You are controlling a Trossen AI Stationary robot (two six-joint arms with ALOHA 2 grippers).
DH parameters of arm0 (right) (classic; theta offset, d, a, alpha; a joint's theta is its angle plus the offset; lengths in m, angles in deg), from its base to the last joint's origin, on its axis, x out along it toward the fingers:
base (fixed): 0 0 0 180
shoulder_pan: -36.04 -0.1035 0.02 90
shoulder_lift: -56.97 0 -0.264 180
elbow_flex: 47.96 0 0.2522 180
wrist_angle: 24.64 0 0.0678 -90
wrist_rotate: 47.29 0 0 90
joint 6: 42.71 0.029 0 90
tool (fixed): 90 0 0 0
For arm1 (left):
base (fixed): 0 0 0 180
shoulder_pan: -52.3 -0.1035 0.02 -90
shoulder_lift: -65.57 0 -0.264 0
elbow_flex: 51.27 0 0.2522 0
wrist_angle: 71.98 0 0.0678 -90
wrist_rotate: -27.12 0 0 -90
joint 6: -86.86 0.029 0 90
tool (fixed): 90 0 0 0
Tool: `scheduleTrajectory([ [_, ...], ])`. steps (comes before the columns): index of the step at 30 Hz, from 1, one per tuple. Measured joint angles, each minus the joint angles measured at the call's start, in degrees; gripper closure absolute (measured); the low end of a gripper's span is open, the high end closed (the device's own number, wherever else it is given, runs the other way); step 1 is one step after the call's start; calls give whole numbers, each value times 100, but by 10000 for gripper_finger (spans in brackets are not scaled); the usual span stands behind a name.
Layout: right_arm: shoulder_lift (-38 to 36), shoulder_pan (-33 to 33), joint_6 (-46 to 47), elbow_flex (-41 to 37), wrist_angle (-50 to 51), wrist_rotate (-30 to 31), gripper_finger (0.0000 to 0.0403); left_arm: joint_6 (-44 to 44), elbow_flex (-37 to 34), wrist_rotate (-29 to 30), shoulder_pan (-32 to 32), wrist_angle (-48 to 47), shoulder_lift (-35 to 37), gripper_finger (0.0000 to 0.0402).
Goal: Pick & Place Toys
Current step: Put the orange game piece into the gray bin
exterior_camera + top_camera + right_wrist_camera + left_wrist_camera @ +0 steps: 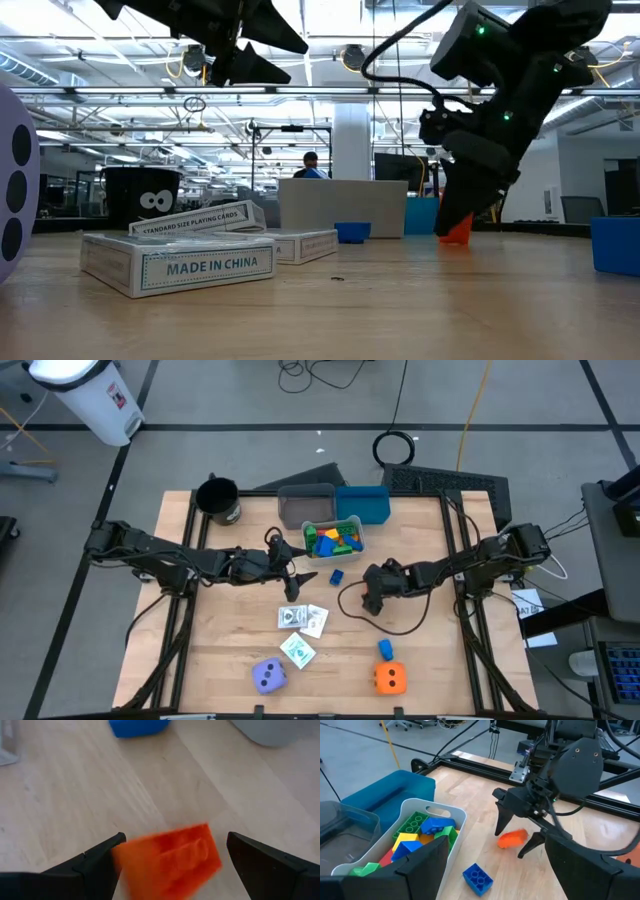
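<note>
An orange block (170, 860) lies on the table. My right gripper (172, 840) is open, points steeply down and stands with one finger on either side of it; the left wrist view shows the block (512, 838) between those fingers. In the high view the right gripper (372, 598) hides the block. My left gripper (296, 582) hangs open and empty above the table between the white bin (352, 525) of blocks and the cards (302, 618). A blue block (337, 575) rests flat between the two grippers. My right gripper's fingers flank the orange block from above. One fingertip (117, 842) stands right at the block's edge, and I cannot tell whether it touches. The other fingertip is clearly apart from the block, which lies on the table.
A grey bin (305, 508), a blue bin (362, 505) and a black cup (218, 500) stand at the far side. At the near edge sit a purple die (270, 676), an orange die (390, 678), another blue block (385, 649) and more cards (298, 650). A black cable (400, 622) loops by the right gripper.
</note>
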Motion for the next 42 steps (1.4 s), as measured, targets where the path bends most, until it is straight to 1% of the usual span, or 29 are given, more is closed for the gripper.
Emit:
scheduleTrajectory([
  [7,-2,-33,-978,-12,-11,33,68,-2,0,1,1,-26,0,66],
  [12,-4,-33,-1427,-145,79,20,86,-15,0,2,1,-28,0,66],
  [14,-14,-32,-1645,-173,65,-87,93,-15,0,2,1,-29,0,66],
  [17,-13,-31,-1724,-177,-10,-226,94,-15,0,2,0,-27,0,66],
  [22,-9,-32,-1744,-184,-71,-264,73,-13,0,3,1,-27,0,66],
  [24,-8,-33,-1769,-184,-98,-446,71,-11,0,4,1,-25,0,66],
  [29,-2,-37,-1801,-190,-288,-881,97,2,0,4,0,-25,0,66],
  [31,0,-38,-1805,-190,-358,-964,107,2,0,4,0,-25,0,66],
  [36,-33,-37,-1988,-196,-384,-875,108,2,0,4,0,-23,0,66],
  [42,-44,-149,-2629,-201,-954,-874,102,0,0,4,0,-16,0,66],
])
